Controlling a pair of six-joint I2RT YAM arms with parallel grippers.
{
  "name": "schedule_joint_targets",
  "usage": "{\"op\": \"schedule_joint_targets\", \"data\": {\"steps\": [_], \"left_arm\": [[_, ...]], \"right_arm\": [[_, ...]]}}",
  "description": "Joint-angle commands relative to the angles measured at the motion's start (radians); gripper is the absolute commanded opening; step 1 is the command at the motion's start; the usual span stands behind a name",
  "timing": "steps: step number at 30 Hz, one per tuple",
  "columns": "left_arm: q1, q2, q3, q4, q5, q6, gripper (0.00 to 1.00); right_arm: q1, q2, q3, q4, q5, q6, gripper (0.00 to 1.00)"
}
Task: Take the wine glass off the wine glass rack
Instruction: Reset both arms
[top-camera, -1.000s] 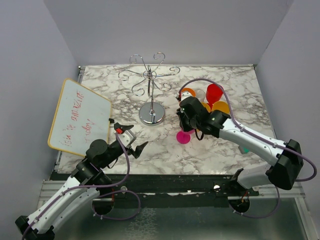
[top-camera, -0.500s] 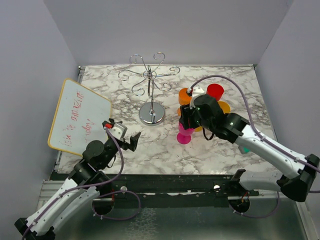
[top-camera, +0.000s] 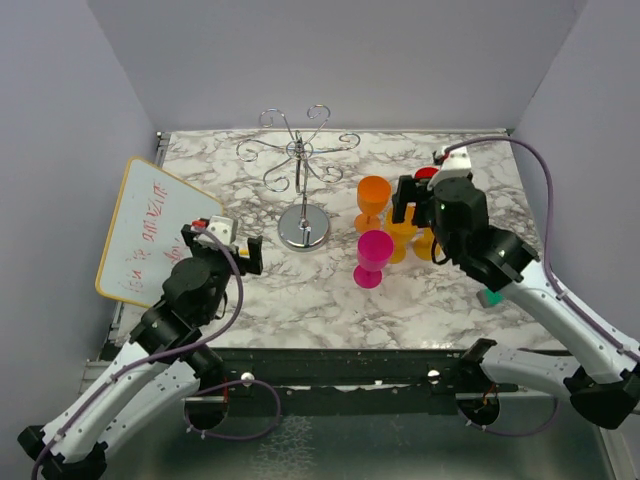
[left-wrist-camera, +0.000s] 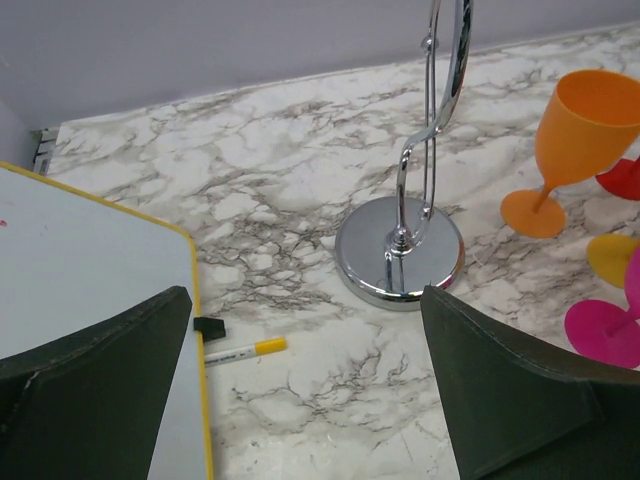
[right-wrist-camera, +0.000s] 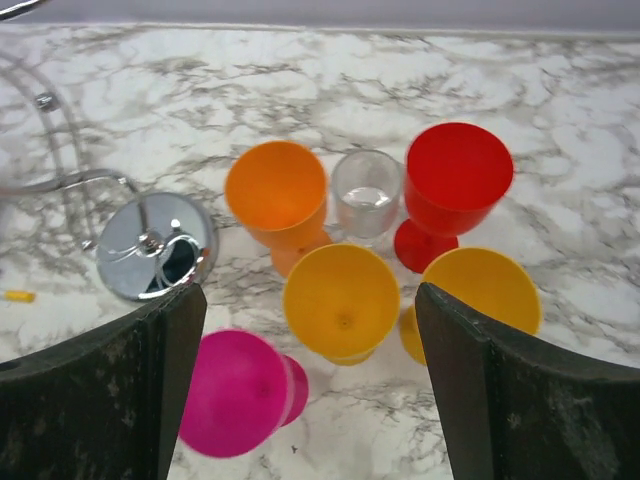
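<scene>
**Table.** The marble table (top-camera: 300, 290) carries all items.

**Whiteboard.** A yellow-framed whiteboard (top-camera: 158, 232) lies at the left edge and overhangs it.

**Arms.**
- The right gripper (right-wrist-camera: 307, 295) is raised over the cluster of glasses. Its jaws stand wide apart and grip nothing.
- The left gripper (left-wrist-camera: 305, 300) hangs near the whiteboard and faces the rack. Its jaws are also spread wide and empty.

**Rack.** The wine glass rack (top-camera: 302, 228) stands upright at table centre, its round chrome base flat on the marble.

**Task item.** The pink wine glass (top-camera: 375, 248) stands upright on the table.
- It is right of the rack base and apart from it.
- It is at the near edge of the glass cluster.
- In the top view it sits nearer and to the left of the right gripper, clear of both fingers.
- In the right wrist view it appears low, just inside the finger at the left of that picture, with no contact visible.

**Other glasses.**
- An orange glass (top-camera: 373, 192) stands behind the pink one.
- Two yellow glasses (right-wrist-camera: 340, 300) and a red glass (right-wrist-camera: 457, 180) stand under the right gripper.
- A small clear glass (right-wrist-camera: 367, 192) stands between the orange and the red.

**Marker.** A yellow-capped marker (left-wrist-camera: 243, 350) lies beside the whiteboard edge.
</scene>
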Motion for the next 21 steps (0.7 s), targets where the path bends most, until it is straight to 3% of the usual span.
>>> {"op": "schedule_joint_targets", "data": {"steps": [1, 5, 10, 12, 16, 21], "left_arm": [[0.005, 0.123, 0.08, -0.064, -0.102, -0.047, 0.99], [0.021, 0.135, 0.116, -0.024, -0.164, -0.031, 0.99], [0.099, 0.252, 0.208, -0.077, -0.067, -0.007, 0.99], [0.227, 0.315, 0.241, -0.094, 0.088, -0.008, 0.99], [0.598, 0.39, 0.295, -0.07, 0.438, -0.06, 0.99], [0.747, 0.485, 0.375, -0.071, 0.573, -0.142, 0.99]], "right_arm": [[-0.238, 0.042, 0.065, -0.036, -0.131, 0.035, 0.92], [-0.52, 0.073, 0.075, -0.035, -0.43, 0.071, 0.93], [-0.555, 0.102, 0.117, -0.02, -0.468, 0.036, 0.97], [-0.555, 0.109, 0.139, -0.022, -0.442, 0.021, 0.98], [-0.557, 0.116, 0.183, -0.038, -0.372, -0.009, 1.0], [-0.561, 0.151, 0.225, -0.081, -0.331, -0.055, 1.0]]}}
